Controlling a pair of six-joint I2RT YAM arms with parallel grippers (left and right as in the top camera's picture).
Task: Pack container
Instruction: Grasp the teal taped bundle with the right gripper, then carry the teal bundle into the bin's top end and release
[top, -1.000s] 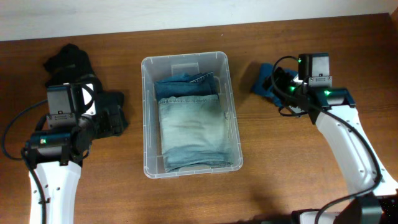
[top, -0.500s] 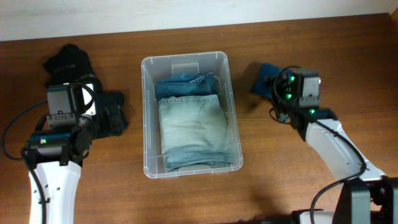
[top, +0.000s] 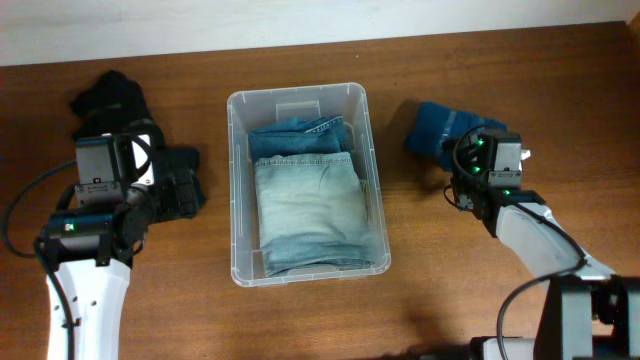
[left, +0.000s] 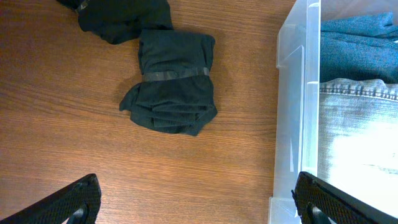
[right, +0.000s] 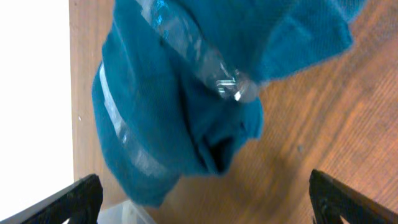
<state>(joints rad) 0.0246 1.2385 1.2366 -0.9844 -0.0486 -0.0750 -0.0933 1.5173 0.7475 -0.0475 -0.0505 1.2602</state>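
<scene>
Your container (top: 236, 180) sits mid-table with jeans (top: 315, 215) packed inside. You're at the pick-up step. The right gripper (right: 205, 202) hovers with jaws spread wide over the blue bundle (right: 180, 93). The left gripper (left: 196, 199), equally spread, hovers near the black bundle (left: 174, 84). Next, descend and close around the cloth's middle.

Brown wood-grain table (top: 420, 300) fills every view. Overhead: pale wall (top: 300, 20) strip runs along its far edge. Left wrist: grain runs across between the left fingers (left: 68, 202). Right wrist: white wall ahead-left of the right fingers (right: 74, 199), meeting the table edge. Light even, shadows soft.
</scene>
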